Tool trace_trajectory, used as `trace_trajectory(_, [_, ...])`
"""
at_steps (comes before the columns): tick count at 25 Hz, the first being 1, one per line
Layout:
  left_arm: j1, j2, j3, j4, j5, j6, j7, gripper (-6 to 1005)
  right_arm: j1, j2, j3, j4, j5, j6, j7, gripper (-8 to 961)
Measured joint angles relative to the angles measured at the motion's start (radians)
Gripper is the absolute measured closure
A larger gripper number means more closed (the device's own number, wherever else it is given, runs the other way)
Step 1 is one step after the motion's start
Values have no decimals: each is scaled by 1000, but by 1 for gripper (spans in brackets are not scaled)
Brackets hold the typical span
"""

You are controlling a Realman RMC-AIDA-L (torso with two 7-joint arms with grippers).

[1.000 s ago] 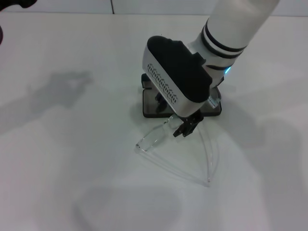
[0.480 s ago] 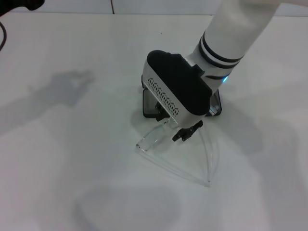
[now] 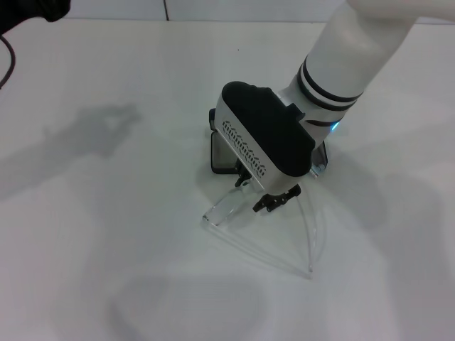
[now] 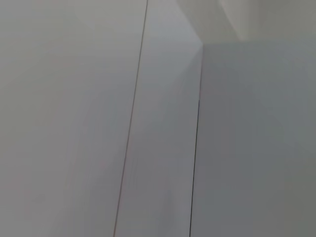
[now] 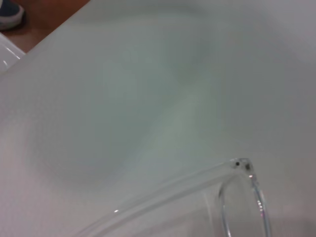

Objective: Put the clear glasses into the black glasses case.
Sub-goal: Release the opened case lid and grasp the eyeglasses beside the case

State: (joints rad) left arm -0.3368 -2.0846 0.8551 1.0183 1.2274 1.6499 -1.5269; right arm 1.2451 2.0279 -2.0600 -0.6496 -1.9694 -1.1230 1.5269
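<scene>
The clear glasses [image 3: 224, 207] rest on the white table with their thin arms spread and meeting near the front [image 3: 310, 268]. My right gripper [image 3: 276, 200] reaches down at the middle of their front frame, right over it. In the right wrist view one clear hinge corner of the glasses [image 5: 241, 167] shows very close. The black glasses case [image 3: 219, 158] lies just behind the glasses, mostly covered by my right wrist; a strip of its grey inside shows. Only a dark part of my left arm [image 3: 32, 8] shows, at the far left corner, well away.
The white table [image 3: 106, 234] stretches wide to the left and front of the glasses. The left arm's shadow [image 3: 92, 128] falls on its left side. The left wrist view shows only plain white panels [image 4: 158, 118].
My right gripper has shifted down and slightly right, toward the table's front. The glasses have slid a little the same way. The dark left arm part now shows more at the corner.
</scene>
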Motion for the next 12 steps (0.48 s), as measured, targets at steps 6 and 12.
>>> trace_trajectory(6, [5,0,-1,-10,0,1,3,813,-1,0,5,2,11,6,20,493])
trace_trajectory(12, [8,1,-1,-15,0,7,4,813,-27,0,7,-19,10,8,33,704])
